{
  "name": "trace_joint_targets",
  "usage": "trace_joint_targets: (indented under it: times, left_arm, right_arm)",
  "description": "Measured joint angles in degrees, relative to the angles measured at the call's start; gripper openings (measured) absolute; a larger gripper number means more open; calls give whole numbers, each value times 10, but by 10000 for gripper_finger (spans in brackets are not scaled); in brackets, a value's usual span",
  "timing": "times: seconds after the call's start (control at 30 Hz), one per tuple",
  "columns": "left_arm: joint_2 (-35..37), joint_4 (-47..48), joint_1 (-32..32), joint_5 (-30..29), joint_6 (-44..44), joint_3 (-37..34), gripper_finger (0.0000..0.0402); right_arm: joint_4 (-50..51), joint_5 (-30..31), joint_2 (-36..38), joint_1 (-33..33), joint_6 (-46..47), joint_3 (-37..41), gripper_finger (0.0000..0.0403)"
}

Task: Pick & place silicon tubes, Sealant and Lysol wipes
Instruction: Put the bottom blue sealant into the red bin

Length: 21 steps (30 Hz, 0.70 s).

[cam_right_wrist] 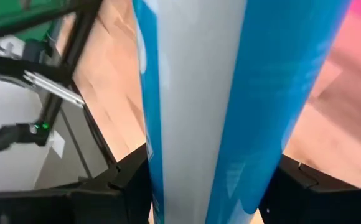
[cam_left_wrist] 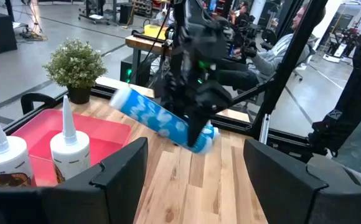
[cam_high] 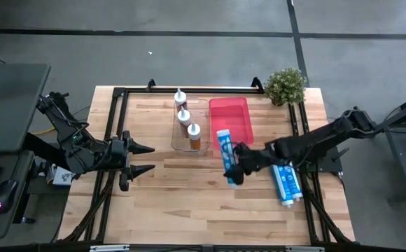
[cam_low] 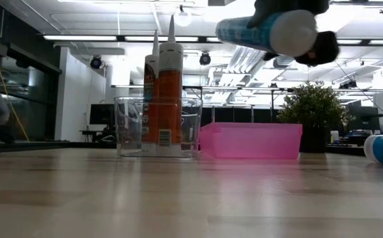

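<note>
Blue tube (cam_high: 225, 152) overhangs pink tray (cam_high: 232, 120).

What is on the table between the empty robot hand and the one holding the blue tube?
Nothing. In the high view only bare table lies between the open left hand and the right hand gripping the blue tube.

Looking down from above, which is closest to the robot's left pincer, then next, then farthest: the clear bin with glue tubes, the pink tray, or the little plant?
From the left pincer, which waits open at the table's left side:
1. Clear bin, mid-table, holding the sealant tubes.
2. Pink tray, just right of that bin.
3. Plant, at the far right corner.
</note>
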State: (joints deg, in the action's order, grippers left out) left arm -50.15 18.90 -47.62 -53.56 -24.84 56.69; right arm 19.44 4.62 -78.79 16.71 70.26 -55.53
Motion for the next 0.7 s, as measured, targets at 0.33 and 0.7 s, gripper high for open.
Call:
trace_joint_targets:
  times: [0.33,0.7]
  left_arm:
    - [0,0,0,-1,3,0,259]
    - [0,1,0,-2,5,0,259]
  right_arm:
    - [39,-131,19,-180,-87,0,211]
    - [19,-175,6,-357,-133,0,211]
